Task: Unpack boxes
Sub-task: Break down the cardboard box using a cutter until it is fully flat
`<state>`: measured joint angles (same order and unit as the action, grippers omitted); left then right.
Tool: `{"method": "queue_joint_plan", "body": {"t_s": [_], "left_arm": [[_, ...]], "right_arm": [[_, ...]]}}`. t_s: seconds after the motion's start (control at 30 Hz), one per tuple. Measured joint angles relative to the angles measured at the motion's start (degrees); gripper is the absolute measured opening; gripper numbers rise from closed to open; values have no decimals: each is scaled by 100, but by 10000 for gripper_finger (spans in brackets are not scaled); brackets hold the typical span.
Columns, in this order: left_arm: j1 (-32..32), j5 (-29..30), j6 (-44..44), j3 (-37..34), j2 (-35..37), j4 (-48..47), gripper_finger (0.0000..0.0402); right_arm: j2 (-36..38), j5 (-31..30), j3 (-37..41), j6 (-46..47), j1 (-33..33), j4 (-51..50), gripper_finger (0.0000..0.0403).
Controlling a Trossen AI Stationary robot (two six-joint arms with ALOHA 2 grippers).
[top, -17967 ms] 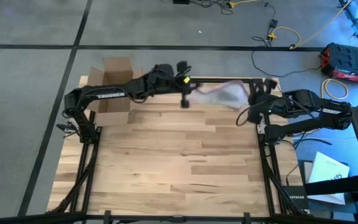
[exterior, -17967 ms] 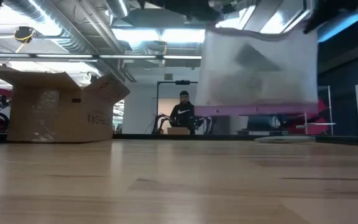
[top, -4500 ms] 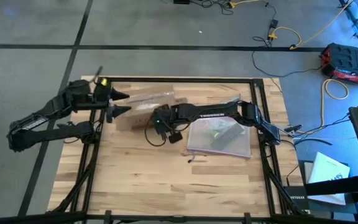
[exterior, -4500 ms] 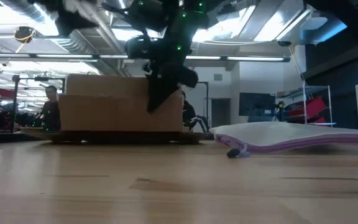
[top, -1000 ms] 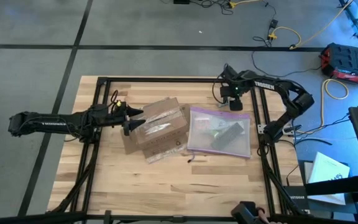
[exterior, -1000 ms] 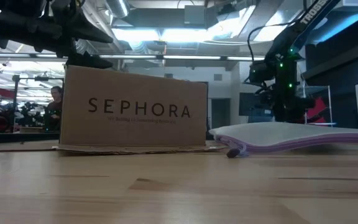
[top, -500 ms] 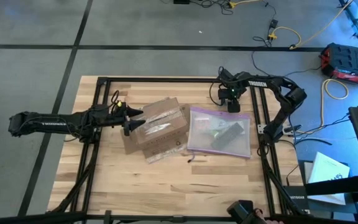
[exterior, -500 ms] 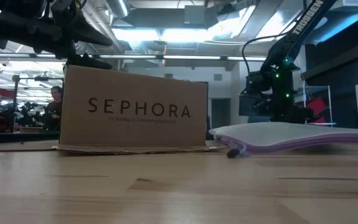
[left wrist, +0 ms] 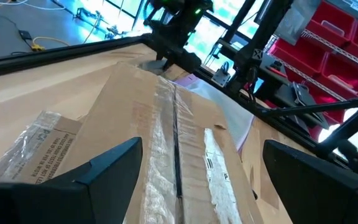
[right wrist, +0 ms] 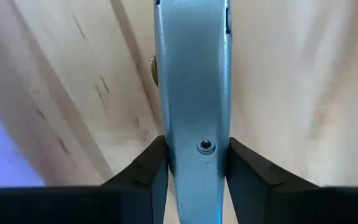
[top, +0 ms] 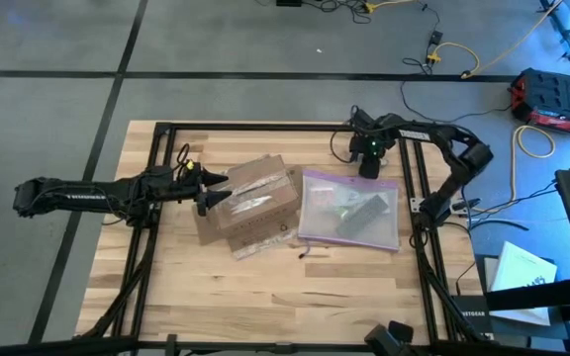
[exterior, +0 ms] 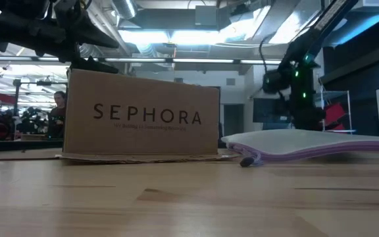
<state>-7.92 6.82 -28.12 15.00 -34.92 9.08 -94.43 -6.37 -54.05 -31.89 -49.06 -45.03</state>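
1. The small brown cardboard box with black "SEPHORA" lettering on its side sits left of the table's centre, its top seam taped shut with clear tape, but it is upside down and already unpacked.
2. The left gripper hovers at the box's left upper edge, fingers spread wide and holding nothing.
3. The right gripper is at the far edge of the wooden table, its fingers pressed against both sides of a grey-blue metal knife-like tool that is up off the wood — apparently gripping it.
4. A clear plastic bag with a purple zip edge lies flat just right of the box.
5. Risks, as I judge them:
   - The tool is thin and smooth — a grip this near one end may let it pivot or slip as it moves.
   - If the left gripper does not brace the box, a cut along the tape could push it sideways into the bag.
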Motion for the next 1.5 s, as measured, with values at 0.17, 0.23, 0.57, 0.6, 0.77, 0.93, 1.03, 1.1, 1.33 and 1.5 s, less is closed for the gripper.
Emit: {"method": "queue_joint_plan", "body": {"t_s": [0.17,0.23,0.57,0.6,0.77,0.93,1.03,1.1,1.33,1.5], "left_arm": [[85,-197,-169,0,0,-20,320],[263,-462,67,0,0,-23,318],[1162,-563,653,7,-11,-482,268],[1229,-563,653,7,-11,-615,261],[1504,-548,572,13,-17,-1202,237],[1875,-598,321,40,2,-1318,236],[1991,-455,324,115,13,-1732,235],[2000,-384,420,139,19,-1972,235],[1925,70,1608,144,39,-2292,235],[1635,931,2102,446,38,-2832,235]], "right_arm": [[688,104,-245,24,360,-408,111],[884,102,-463,15,565,-755,111],[755,-328,-2371,-504,1799,-3111,111],[697,-351,-2551,-574,1874,-3245,111],[484,-396,-3131,-570,2150,-3417,111],[410,-331,-3210,-395,2342,-3442,111],[410,-322,-3210,-294,2456,-3428,111],[410,-319,-3210,-261,2538,-3404,111],[380,127,-3220,-1121,3015,-3228,111],[253,155,-3219,-1236,3260,-3067,111]]}}
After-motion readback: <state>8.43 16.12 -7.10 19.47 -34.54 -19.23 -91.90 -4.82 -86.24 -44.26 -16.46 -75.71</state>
